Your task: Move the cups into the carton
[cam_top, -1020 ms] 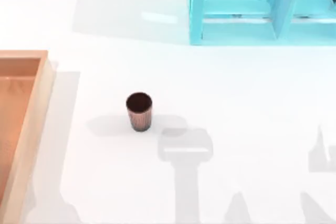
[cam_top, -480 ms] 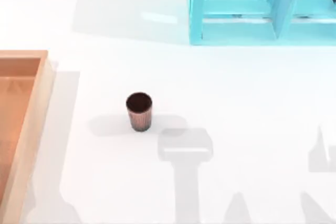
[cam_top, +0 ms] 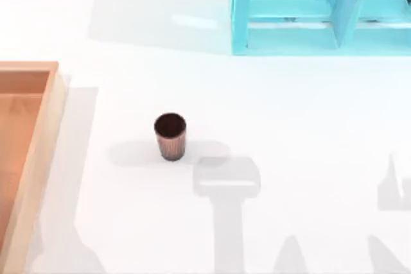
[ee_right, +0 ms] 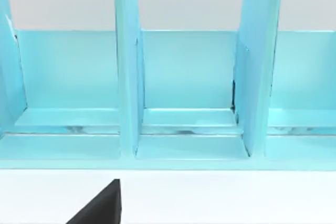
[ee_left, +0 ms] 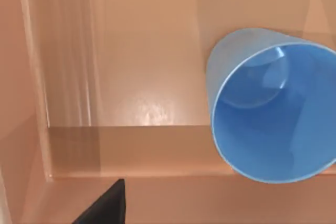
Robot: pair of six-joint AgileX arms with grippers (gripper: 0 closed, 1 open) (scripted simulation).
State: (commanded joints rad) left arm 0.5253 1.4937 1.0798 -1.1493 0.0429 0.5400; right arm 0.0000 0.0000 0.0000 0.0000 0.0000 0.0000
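We see the blue cup (ee_left: pixel 270 114) inside the carton (cam_top: pixel 29 152), the brown cup (cam_top: pixel 170 136) upright right of it, and cannot tell our tools' openings.

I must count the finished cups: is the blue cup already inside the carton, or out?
Inside. In the left wrist view the blue cup sits on the carton's orange-brown floor, near its wall.
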